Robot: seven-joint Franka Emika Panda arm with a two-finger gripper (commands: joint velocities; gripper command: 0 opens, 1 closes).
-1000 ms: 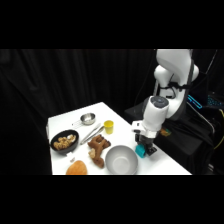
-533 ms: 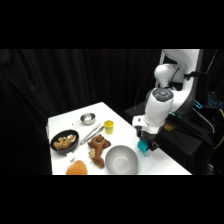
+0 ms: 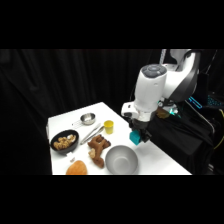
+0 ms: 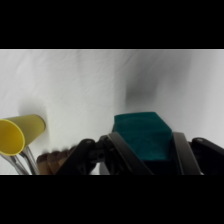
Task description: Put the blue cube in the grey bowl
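- The blue cube [image 3: 135, 137] is up off the table [image 3: 165, 160], held in the gripper [image 3: 138, 135] above bare white surface just right of and a bit behind the grey bowl [image 3: 121, 159]. Judged reason: carried high enough to clear the bowl's rim on the way over.
- Cube isn't over the bowl yet; bowl looks empty, w/ open space around its right side, so approach from that side seems unobstructed.
- Other stuff sits left of the bowl & away from the likely path: yellow cup [image 3: 108, 126], metal tongs [image 3: 91, 134], small metal bowl [image 3: 88, 119], black bowl w/ food [image 3: 64, 141], a brown toy [image 3: 98, 148], an orange round item [image 3: 76, 168] at the table's front edge.
- Fingers: in the wrist view the gripper [image 4: 144, 150] has both black fingers [image 4: 181, 150] pressed to opposite sides of the cube [image 4: 142, 134], open only as far as the cube's width. Grip looks square; the cube's top face shows between them, level.
- Wrist view also shows the yellow cup [image 4: 17, 134] standing upright at left, mouth toward the cam, well apart from the cube; white table [image 4: 100, 85] beneath, w/ a faint shadow under the load.
- Judged next: shift toward the bowl, then release over its middle.
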